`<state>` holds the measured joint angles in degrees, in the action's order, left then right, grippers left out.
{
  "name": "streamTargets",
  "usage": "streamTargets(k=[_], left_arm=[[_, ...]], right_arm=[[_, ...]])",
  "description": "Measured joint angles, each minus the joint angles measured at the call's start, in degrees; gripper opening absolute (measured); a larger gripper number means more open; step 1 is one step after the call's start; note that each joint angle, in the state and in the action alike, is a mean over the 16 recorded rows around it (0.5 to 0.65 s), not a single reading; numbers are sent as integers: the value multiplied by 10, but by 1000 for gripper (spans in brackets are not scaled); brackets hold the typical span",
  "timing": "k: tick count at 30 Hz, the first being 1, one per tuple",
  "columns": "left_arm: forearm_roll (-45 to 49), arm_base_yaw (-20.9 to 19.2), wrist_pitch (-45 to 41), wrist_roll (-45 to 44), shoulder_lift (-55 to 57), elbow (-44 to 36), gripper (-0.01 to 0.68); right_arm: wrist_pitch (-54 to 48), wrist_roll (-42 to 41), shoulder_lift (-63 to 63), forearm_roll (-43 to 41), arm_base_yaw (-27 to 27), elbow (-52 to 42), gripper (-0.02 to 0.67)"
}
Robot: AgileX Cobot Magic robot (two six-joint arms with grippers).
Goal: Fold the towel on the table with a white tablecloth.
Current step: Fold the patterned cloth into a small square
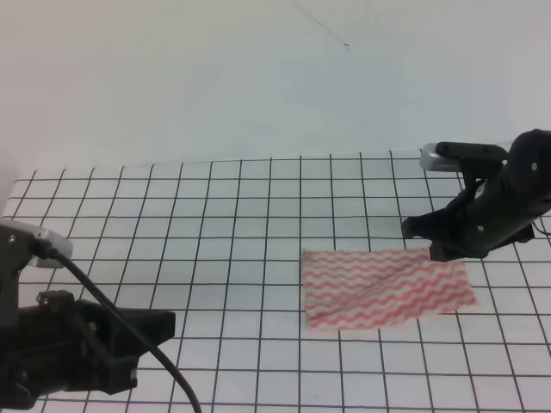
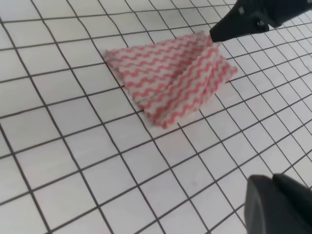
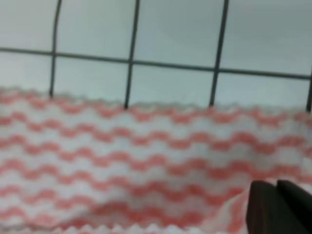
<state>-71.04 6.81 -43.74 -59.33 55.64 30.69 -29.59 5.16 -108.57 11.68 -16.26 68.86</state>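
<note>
The towel (image 1: 386,289), striped pink-red and white, lies right of centre on the table with a white tablecloth (image 1: 215,224). It looks doubled over, with a diagonal crease. My right gripper (image 1: 419,234) sits at the towel's far right edge. In the left wrist view the right gripper (image 2: 218,34) comes to one closed point on the raised far corner of the towel (image 2: 168,80). The lower half of the right wrist view is filled by the towel (image 3: 146,151), with the fingers (image 3: 280,207) pressed together at the bottom right. My left gripper (image 1: 164,327) rests shut at the near left, apart from the towel.
Black grid lines cover the cloth all the way to the pale back wall (image 1: 258,77). A black cable (image 1: 129,327) runs across the left arm at the near left corner.
</note>
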Motion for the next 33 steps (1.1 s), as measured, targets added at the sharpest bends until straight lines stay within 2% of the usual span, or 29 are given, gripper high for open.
streamTargets(k=[5, 11, 20, 26, 33], left_arm=[[3, 0, -2, 2, 0, 0, 1], [8, 0, 4, 3, 0, 0, 1], [21, 0, 32, 7, 10, 13, 1], [48, 0, 32, 15, 56, 61, 2], [103, 3, -10, 18, 166, 170, 4]], right_arm=[[-15, -10, -19, -10, 10, 26, 37], [-44, -49, -25, -16, 21, 44, 150], [-81, -206, -2, -18, 24, 74, 317], [-122, -339, 16, 1, 24, 97, 335], [-176, -464, 22, 36, 24, 113, 335]])
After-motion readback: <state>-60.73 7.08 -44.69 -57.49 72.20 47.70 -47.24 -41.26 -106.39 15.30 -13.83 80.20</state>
